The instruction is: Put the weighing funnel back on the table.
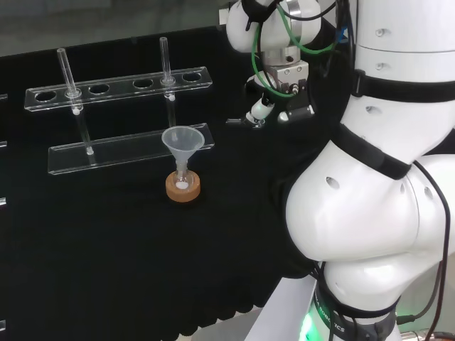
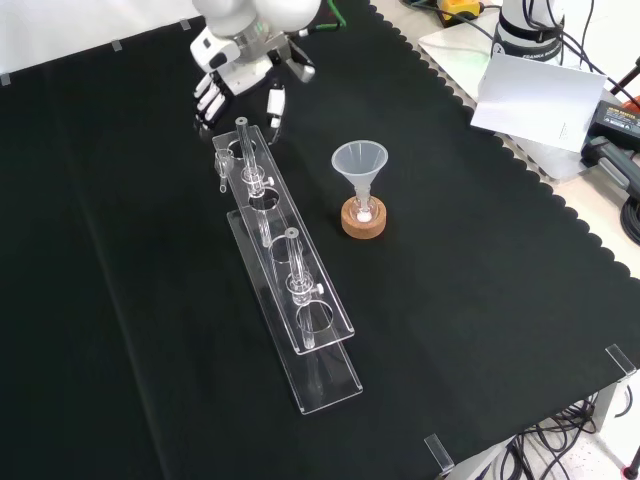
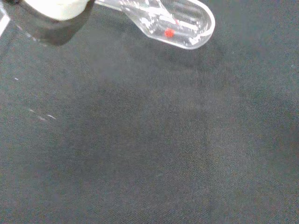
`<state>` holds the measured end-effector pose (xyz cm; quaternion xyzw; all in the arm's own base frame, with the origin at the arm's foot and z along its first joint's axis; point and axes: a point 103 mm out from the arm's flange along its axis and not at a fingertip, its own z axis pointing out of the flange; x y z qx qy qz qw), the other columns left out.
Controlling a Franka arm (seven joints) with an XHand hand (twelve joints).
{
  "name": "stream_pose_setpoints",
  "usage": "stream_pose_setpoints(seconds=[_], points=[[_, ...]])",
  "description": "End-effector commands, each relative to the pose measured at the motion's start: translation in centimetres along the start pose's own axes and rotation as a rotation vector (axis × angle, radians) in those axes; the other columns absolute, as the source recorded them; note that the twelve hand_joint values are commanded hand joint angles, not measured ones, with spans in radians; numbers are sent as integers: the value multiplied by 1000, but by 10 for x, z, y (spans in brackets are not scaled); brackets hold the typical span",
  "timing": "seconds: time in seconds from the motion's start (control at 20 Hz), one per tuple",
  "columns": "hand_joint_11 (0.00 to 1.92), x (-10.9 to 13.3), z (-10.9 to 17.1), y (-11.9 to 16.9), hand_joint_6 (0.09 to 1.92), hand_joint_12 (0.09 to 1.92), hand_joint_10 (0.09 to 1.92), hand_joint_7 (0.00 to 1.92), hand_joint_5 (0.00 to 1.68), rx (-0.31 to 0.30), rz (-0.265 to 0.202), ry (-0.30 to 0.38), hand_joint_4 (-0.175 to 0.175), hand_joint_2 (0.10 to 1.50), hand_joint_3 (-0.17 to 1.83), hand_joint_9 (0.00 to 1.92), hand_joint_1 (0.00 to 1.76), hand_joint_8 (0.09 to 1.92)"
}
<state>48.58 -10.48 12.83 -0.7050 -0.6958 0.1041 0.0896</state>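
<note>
The weighing funnel point(image 3: 180, 23), a small clear scoop, shows in the wrist view with a red speck point(image 3: 169, 33) in its bowl. Its narrow end runs in under a blurred white part of the robot hand point(image 3: 51, 7), which appears to pinch it there, though the point of contact is covered. A soft shadow lies on the black cloth of the tabletop point(image 3: 149, 140) just below the bowl; I cannot tell whether the scoop touches the cloth or hangs just over it.

In the front view the robot hand point(image 2: 235, 70) comes in from the top, fingers curled downward just beyond the far end of a clear acrylic test tube rack point(image 2: 272, 225). The clear scoop can be made out there against the cloth. In the head view the robot hand point(image 1: 284, 74) sits to the right of the rack point(image 1: 117, 87), partly overlapped by the arm's white links point(image 1: 384, 185).

Two test tubes point(image 1: 164, 57) stand upright in the rack. In front of it in the head view, well apart from the robot hand, the big funnel point(image 1: 182, 141) stands mouth up with its stem in a small flask point(image 1: 183, 179) on a cork ring point(image 1: 183, 190); the flask's outline is faint.
</note>
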Motion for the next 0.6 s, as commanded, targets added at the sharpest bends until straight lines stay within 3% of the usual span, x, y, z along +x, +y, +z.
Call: stream_pose_setpoints(seconds=[0.05,0.6], points=[[347,9,-20,-36,284,1314,87,306,427,-38,24,-11,0,730,233,791,746,655],[345,24,-48,-77,230,1311,87,319,433,-55,22,-42,-8,716,252,787,721,628]])
